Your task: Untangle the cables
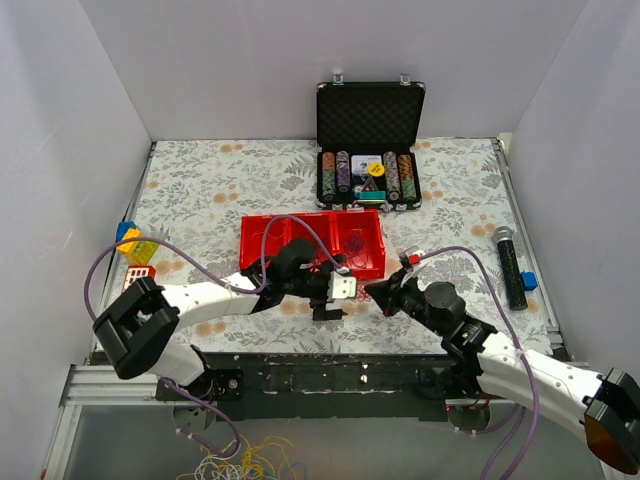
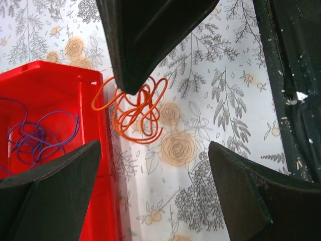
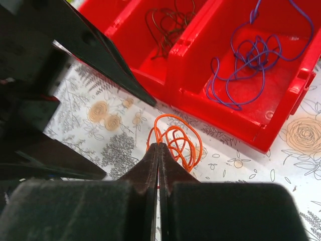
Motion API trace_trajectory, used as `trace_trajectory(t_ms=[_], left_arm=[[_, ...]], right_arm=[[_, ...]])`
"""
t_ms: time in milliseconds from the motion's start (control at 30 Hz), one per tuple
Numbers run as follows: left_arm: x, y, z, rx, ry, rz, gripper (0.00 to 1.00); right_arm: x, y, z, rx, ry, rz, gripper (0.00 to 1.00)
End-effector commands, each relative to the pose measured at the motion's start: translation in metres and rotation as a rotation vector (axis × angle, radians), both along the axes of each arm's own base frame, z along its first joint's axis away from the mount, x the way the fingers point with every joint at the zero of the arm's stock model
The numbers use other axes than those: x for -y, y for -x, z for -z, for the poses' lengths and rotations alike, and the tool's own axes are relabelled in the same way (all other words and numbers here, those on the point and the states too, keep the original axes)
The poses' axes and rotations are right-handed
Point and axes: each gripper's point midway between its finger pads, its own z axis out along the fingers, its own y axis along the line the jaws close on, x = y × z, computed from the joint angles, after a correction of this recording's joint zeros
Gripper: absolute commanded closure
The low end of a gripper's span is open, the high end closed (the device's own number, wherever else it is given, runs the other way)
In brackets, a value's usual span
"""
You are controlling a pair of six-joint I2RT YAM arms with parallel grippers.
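Beside red bin (image 3: pixel 251 128), orange cable (image 3: pixel 175 143) in loose loops; R tool (image 3: pixel 158 148) pinching it, L tool (image 2: pixel 153 150) wide.

Bright cables, red bin, flowered tablecloth.
An orange cable (image 2: pixel 135 113) hangs from the right gripper above a white tablecloth (image 1: pixel 200 190) printed with grey leaves and tan roses. At its eleven o'clock, a red bin (image 3: pixel 173 70) holds a purple cable (image 3: pixel 251 60) and a dark brown cable (image 3: pixel 168 25).

The top camera looks down from above the near edge over the whole table (image 1: pixel 200 190). Both wrist cameras sit close, sharing the orange cable (image 2: pixel 135 113) (image 3: pixel 175 140) and red bin (image 2: pixel 50 75) (image 3: pixel 173 65).
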Motion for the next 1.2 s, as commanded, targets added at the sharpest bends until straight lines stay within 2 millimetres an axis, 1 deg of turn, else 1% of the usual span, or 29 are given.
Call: trace_trajectory(t_ms=[0, 67, 133, 200, 267, 400, 433, 500, 567, 633, 700, 733, 833, 900, 1000, 1067, 1133, 1167], left_arm=[[0.031, -0.007, -0.032, 0.057, 0.116, 0.015, 0.14], [0.037, -0.011, -0.04, 0.037, 0.133, 0.0, 0.19], [0.041, -0.01, -0.046, 0.012, 0.141, 0.004, 0.25], [0.045, -0.007, -0.048, -0.011, 0.147, 0.007, 0.35], [0.047, -0.006, -0.049, -0.019, 0.151, 0.006, 0.49], [0.042, -0.004, -0.044, -0.01, 0.129, 0.005, 0.73], [0.04, -0.003, -0.043, -0.006, 0.12, 0.004, 0.77], [0.035, -0.002, -0.041, 0.0, 0.103, 0.001, 0.78], [0.03, -0.002, -0.043, 0.012, 0.103, -0.009, 0.83], [0.027, -0.002, -0.046, 0.025, 0.11, -0.025, 0.92], [0.022, -0.004, -0.055, 0.045, 0.12, -0.047, 1.0], [0.02, -0.007, -0.058, 0.058, 0.118, -0.07, 1.0], [0.009, -0.013, -0.076, 0.096, 0.135, -0.123, 1.0], [0.0, -0.016, -0.092, 0.124, 0.166, -0.153, 1.0], [-0.013, -0.013, -0.12, 0.158, 0.204, -0.182, 1.0], [-0.019, -0.012, -0.141, 0.171, 0.242, -0.207, 1.0], [-0.027, -0.006, -0.148, 0.147, 0.236, -0.218, 1.0], [-0.029, -0.003, -0.154, 0.14, 0.247, -0.217, 1.0]], right_arm=[[0.001, 0.008, -0.011, 0.005, -0.055, -0.02, 0.99], [-0.001, 0.012, -0.016, 0.01, -0.077, -0.042, 0.99], [-0.002, 0.015, -0.023, 0.018, -0.096, -0.057, 0.99], [-0.007, 0.022, -0.031, 0.028, -0.121, -0.107, 0.99], [-0.011, 0.024, -0.043, 0.041, -0.141, -0.129, 0.99], [-0.011, 0.023, -0.064, 0.073, -0.176, -0.125, 0.99], [-0.011, 0.023, -0.069, 0.083, -0.188, -0.124, 0.99], [-0.01, 0.023, -0.081, 0.101, -0.208, -0.125, 0.99], [-0.011, 0.026, -0.09, 0.111, -0.223, -0.136, 0.99], [-0.013, 0.028, -0.096, 0.118, -0.233, -0.156, 0.99], [-0.015, 0.031, -0.098, 0.115, -0.232, -0.173, 0.99], [-0.015, 0.03, -0.099, 0.117, -0.231, -0.173, 0.99], [-0.014, 0.03, -0.098, 0.115, -0.221, -0.169, 0.99], [-0.013, 0.029, -0.097, 0.116, -0.219, -0.163, 0.99], [-0.012, 0.028, -0.093, 0.115, -0.203, -0.157, 0.98], [-0.011, 0.028, -0.093, 0.121, -0.194, -0.157, 0.83], [-0.01, 0.028, -0.097, 0.142, -0.192, -0.156, 0.64], [-0.009, 0.028, -0.103, 0.16, -0.197, -0.158, 0.58]])
